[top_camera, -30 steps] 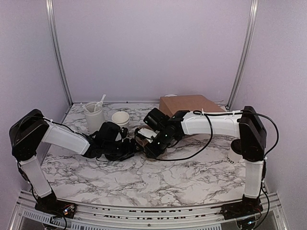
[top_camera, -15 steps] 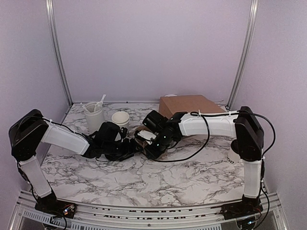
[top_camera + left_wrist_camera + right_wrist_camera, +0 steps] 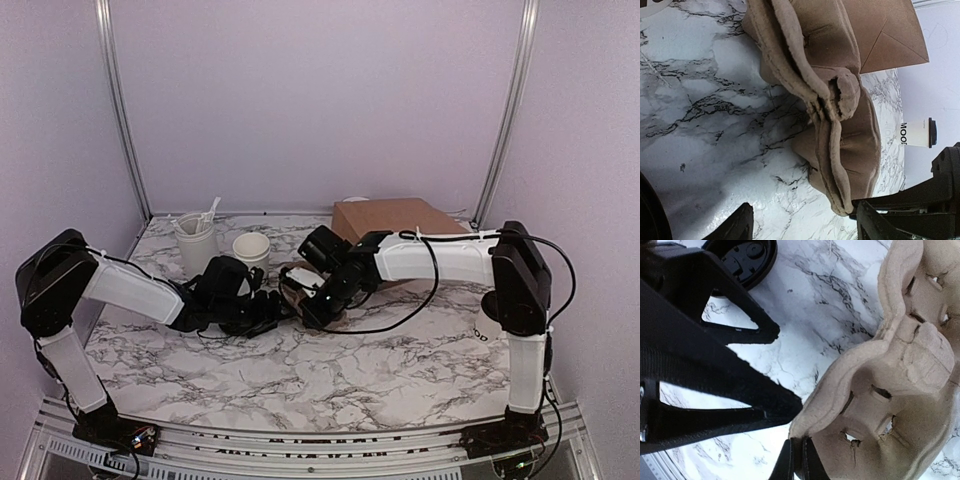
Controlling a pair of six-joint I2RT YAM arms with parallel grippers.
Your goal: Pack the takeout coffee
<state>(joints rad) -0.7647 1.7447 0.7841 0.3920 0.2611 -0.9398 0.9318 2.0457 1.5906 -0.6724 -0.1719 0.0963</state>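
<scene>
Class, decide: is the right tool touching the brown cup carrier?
Touching. Right wrist view: the right tool pinches the rim of the cup carrier.

Brown pulp carrier (image 3: 840, 125) on marble table (image 3: 700, 100); lidded coffee cup (image 3: 915, 134) well beyond; left jaws apart.

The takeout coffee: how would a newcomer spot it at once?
Find the brown box at back right. Nearer, by the right edge, stands the takeout coffee. Unlike the open white cup back left, it has a black lid and dark lettering.
</scene>
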